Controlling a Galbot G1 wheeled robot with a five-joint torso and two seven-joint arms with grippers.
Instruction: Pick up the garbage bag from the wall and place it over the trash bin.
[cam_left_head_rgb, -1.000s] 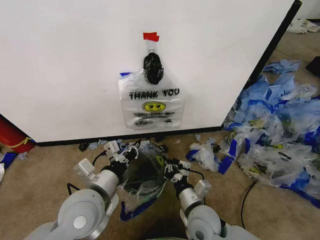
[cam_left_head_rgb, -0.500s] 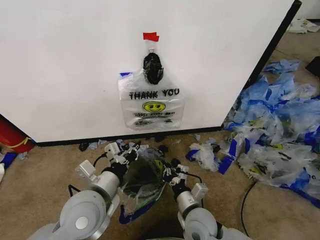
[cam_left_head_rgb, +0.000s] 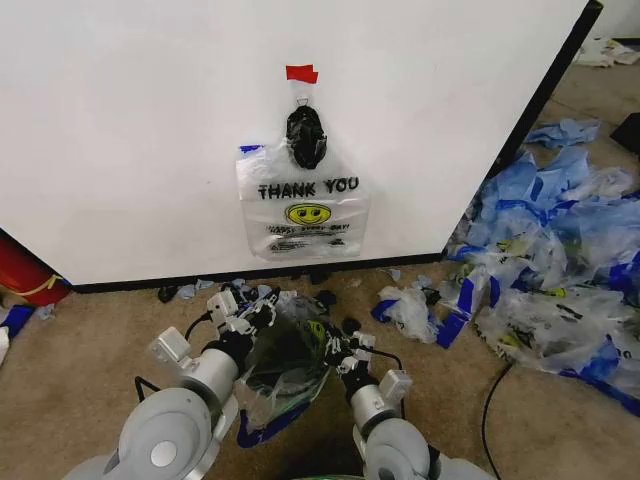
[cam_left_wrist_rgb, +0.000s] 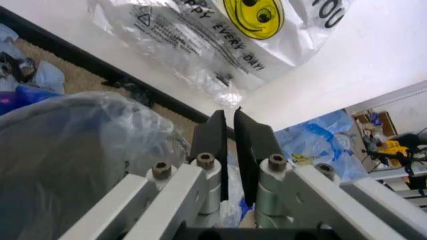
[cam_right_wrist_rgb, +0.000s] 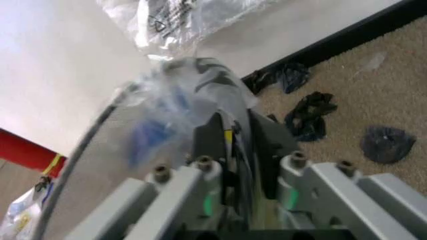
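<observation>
Between the jaws of the right gripper (cam_right_wrist_rgb: 233, 131) sits a bunched fold of clear film with a scrap of yellow print, so that side is clamped on the garbage bag (cam_left_head_rgb: 268, 392). The left gripper (cam_left_wrist_rgb: 229, 119) has its jaws drawn close, with only a slit between them; I cannot tell whether film is caught there, though plastic billows just beside them.

Both grippers are at about the height of the bin's rim, one on each side of the trash bin (cam_left_head_rgb: 292, 345). The bag is off the wall (cam_left_head_rgb: 150, 120) and draped across the bin's mouth, and the dark bin shows through the film. I judge the task well along: the pick is done and the bag is spread between the arms. What seems left is seating the film down around the rim and letting go (a blue handle trails on the floor at the bin's near side).

A second printed bag (cam_left_head_rgb: 305, 215) hangs on the wall under a black bundle (cam_left_head_rgb: 306, 138) and red tape (cam_left_head_rgb: 301, 73), close beyond the bin. The black base strip (cam_left_head_rgb: 240, 276) is near the far rim, so forward room is tight. A heap of blue-and-clear bags (cam_left_head_rgb: 560, 270) crowds the right, while the left floor is more open.
</observation>
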